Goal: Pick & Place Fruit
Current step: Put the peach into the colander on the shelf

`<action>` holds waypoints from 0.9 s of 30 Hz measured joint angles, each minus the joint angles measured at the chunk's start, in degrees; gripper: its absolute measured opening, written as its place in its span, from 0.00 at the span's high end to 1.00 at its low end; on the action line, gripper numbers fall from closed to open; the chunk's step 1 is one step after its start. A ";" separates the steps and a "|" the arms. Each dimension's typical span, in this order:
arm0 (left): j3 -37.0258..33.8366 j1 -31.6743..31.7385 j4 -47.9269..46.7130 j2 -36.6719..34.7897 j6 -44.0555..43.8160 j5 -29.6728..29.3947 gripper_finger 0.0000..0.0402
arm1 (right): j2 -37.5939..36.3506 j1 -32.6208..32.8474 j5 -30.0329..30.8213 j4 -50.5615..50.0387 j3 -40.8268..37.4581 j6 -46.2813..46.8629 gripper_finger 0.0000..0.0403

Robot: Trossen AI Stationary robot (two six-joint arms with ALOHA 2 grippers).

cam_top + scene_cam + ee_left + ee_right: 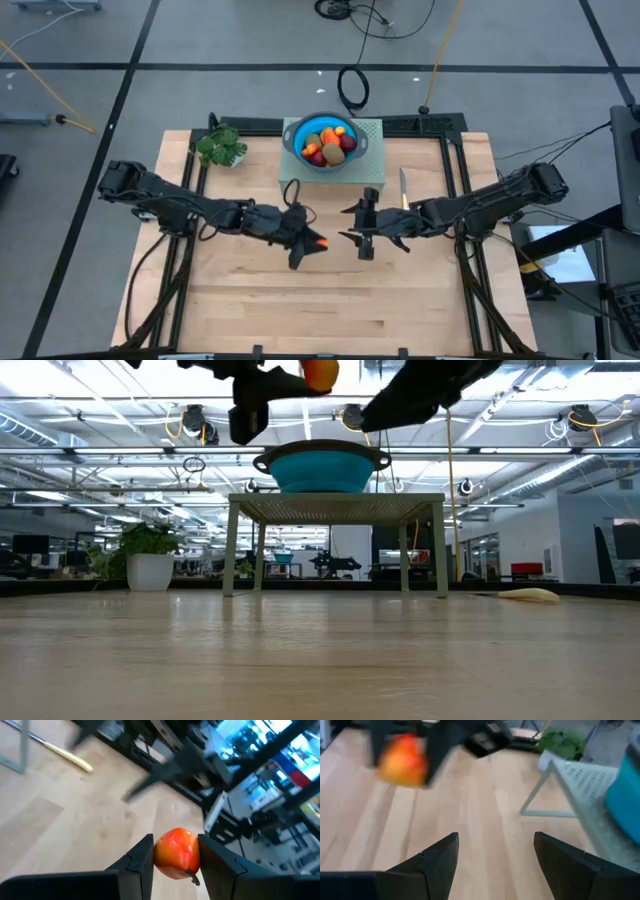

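Note:
My left gripper (312, 245) hangs over the middle of the table, shut on a small round orange-red fruit (176, 852) with a short dark stem. My right gripper (362, 232) faces it from the table's right, a short way off. It is open, with nothing between its fingers (437, 862). In the right wrist view the held fruit (402, 762) shows ahead, blurred. A blue bowl (325, 160) with several fruits in it stands on a pale green perforated stand (368, 135) at the far middle of the table. My left gripper pinches the orange-red fruit by its two opposite sides (159, 856) between the two fingers. The fingers reach toward the table's right, slanting a little downward. The fruit is lifted well clear of the table (320, 372), its stem (192, 876) at the lower side.
A green leafy plant in a white pot (222, 147) stands at the far left. A slim knife with a yellow handle (403, 188) lies right of the stand. The wooden table top (330, 310) stretches bare toward the near edge. Black frame rails (465, 190) run along the table's sides.

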 joint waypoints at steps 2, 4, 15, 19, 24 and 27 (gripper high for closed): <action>0.00 -0.07 0.02 0.00 0.03 -0.55 0.68 | -1.02 0.23 -0.81 -3.40 0.04 0.98 0.37; 0.00 -0.25 -0.26 0.00 0.01 -0.44 0.68 | -1.98 0.52 -0.87 -7.45 -0.06 2.33 0.37; 0.02 -0.37 -1.23 0.00 0.20 -0.65 0.68 | -7.72 4.82 -1.00 -29.18 -0.05 12.07 0.39; 0.09 -0.32 -1.20 0.00 0.51 -1.13 0.68 | -9.58 7.01 -1.05 -34.14 -0.04 15.68 0.46; 0.09 -0.32 -1.22 0.00 1.27 -1.35 0.68 | -11.84 9.64 -1.05 -38.81 -0.06 18.88 0.60; 0.09 -0.32 -1.23 0.00 1.73 -2.65 0.68 | -13.07 11.10 -1.05 -39.71 -0.19 20.32 0.70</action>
